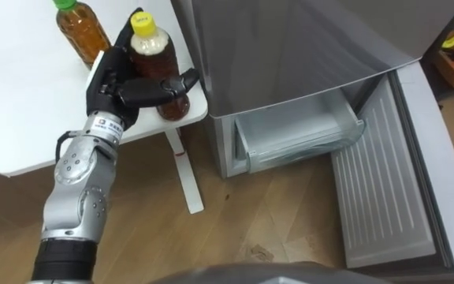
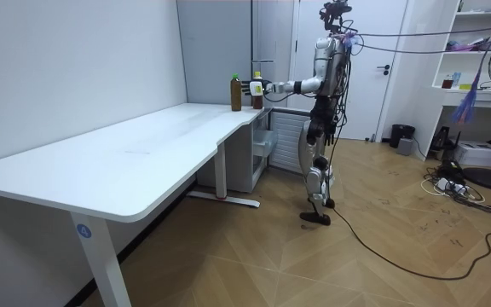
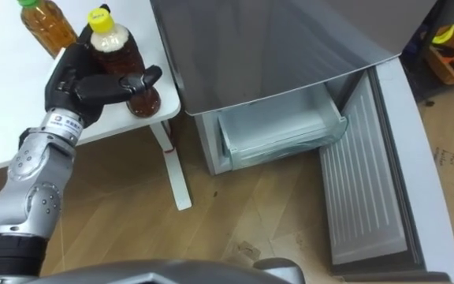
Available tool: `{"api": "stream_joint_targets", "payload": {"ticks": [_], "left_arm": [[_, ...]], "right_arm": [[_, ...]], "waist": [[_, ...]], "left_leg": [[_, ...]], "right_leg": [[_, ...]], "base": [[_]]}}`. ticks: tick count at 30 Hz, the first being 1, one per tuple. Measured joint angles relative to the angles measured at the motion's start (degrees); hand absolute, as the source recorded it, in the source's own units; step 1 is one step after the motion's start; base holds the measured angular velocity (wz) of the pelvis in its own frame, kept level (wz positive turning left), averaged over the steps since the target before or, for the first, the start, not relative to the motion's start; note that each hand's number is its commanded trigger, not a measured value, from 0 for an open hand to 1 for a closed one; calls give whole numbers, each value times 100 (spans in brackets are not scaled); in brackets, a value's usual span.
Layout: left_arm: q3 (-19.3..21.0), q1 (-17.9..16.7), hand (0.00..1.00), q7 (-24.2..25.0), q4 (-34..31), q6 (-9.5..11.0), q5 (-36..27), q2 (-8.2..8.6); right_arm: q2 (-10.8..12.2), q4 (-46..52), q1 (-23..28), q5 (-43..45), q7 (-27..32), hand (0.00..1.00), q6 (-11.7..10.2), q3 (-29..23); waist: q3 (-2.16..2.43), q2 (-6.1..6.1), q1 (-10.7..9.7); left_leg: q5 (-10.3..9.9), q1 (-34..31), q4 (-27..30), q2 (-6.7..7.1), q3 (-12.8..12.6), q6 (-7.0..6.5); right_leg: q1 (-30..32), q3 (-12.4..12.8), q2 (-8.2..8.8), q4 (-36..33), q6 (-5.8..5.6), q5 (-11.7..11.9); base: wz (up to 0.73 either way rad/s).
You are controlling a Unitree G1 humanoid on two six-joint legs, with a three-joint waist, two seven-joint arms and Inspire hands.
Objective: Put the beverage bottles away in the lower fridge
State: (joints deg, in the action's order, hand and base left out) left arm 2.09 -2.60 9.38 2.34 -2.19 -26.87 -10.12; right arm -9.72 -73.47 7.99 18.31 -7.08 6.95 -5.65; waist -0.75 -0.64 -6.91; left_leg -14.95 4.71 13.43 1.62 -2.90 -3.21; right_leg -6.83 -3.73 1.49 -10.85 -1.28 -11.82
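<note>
Left robot hand (image 1: 123,85) closing around yellow-capped bottle (image 1: 153,52) at tabletop (image 1: 18,99) corner, near green-capped bottle (image 1: 82,30); fridge (image 1: 290,47) lower door (image 1: 381,185) open.

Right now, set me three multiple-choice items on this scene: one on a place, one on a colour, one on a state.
1. Where is the yellow-capped bottle?
A. On the floor
B. At the white table's corner, beside the fridge
C. Inside the fridge drawer

2. What colour is the other bottle's cap?
A. Green
B. Red
C. Blue

3. What is the left robot hand doing?
A. Lying flat on the table
B. Closing round the yellow-capped bottle
C. Hanging shut on nothing

Answers:
1 B, since its base sits at the table corner next to the fridge.
2 A, as the eye views show a green cap.
3 B, because fingers and thumb are closing around the bottle's body.
</note>
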Motion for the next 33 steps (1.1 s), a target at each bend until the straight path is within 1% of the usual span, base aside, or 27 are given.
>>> {"api": "stream_joint_targets", "payload": {"ticks": [3,7,22,28,33], "left_arm": [[0,0,100,14,0,-15,1,0],[-20,0,100,23,5,-54,3,1],[-11,20,100,29,62,-125,29,-5],[-19,18,100,-28,246,-291,45,-4],[-26,18,100,-97,251,-293,34,-4]], "right_arm": [[0,3,-5,0,4,0,69,0],[2,8,-3,0,11,0,69,0],[15,21,-32,71,-5,0,67,0],[14,16,-67,75,-9,0,64,-1],[15,26,-126,72,-81,0,46,-1]], "waist": [[1,-1,-51],[11,-18,-76],[1,-15,-83],[-21,-54,-79],[0,-91,-50]], "left_leg": [[0,-2,-17,2,0,0],[0,-8,11,1,-2,1],[1,-14,12,-7,4,2],[1,-19,16,1,11,2],[4,-55,19,2,6,5]], "right_leg": [[7,-6,-5,0,3,2],[23,-5,-9,2,3,2],[19,-14,-4,11,5,3],[20,-47,-5,13,8,5],[90,-30,-5,10,8,5]], "base": [[0],[0],[0],[0],[0]]}}
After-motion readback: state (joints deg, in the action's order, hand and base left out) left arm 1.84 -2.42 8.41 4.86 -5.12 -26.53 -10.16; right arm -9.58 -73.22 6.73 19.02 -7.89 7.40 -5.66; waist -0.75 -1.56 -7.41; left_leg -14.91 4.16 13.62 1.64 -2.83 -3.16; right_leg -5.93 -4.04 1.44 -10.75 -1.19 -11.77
